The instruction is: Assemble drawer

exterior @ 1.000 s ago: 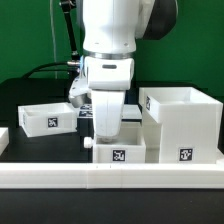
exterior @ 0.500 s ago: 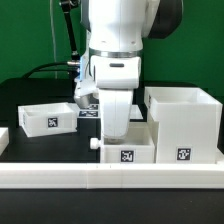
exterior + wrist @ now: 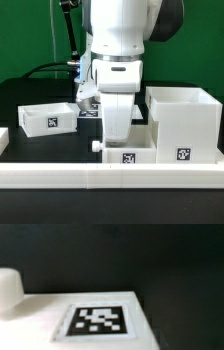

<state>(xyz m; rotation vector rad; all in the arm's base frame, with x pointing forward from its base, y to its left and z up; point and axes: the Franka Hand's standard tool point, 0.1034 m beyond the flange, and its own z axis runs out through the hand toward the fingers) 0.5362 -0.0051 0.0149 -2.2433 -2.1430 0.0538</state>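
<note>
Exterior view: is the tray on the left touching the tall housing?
No: the left tray sits apart from the housing, with the other tray between them.

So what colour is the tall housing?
The housing is white, clearest in the exterior view.

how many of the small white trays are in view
2. One tray at the exterior view's left, alone; the other tray under the arm, beside the housing. More may hide behind the arm.
</note>
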